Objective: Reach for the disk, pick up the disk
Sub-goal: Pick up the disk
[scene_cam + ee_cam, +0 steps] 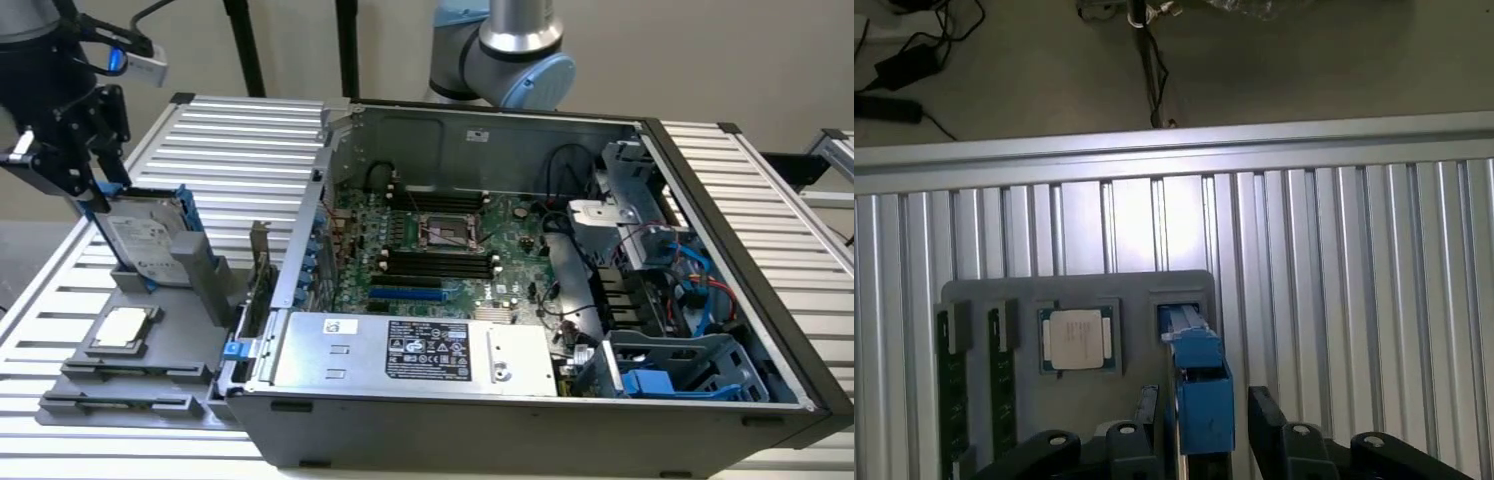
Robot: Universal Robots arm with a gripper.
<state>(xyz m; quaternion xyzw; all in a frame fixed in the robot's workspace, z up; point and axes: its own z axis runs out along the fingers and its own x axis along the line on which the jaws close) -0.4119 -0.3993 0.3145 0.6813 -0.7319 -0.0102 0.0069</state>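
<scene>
Gripper (83,185): directly above the grey holder (200,278), low over the disk's top edge.
Fingers (1269,418): apart, one on each side of the disk's blue rail; in the wrist view there is a gap between them and the rail, so nothing is clamped.
Disk (140,235): standing upright in a slot of the holder, with the white label facing out and blue rails along its edges.
Chip plate (123,328): lying flat in a square pocket of the holder, just beside the disk's slot.
Table (240,140): ribbed metal, under the holder.
Computer case (534,250): open, just beside the holder on the exterior view's right.
</scene>
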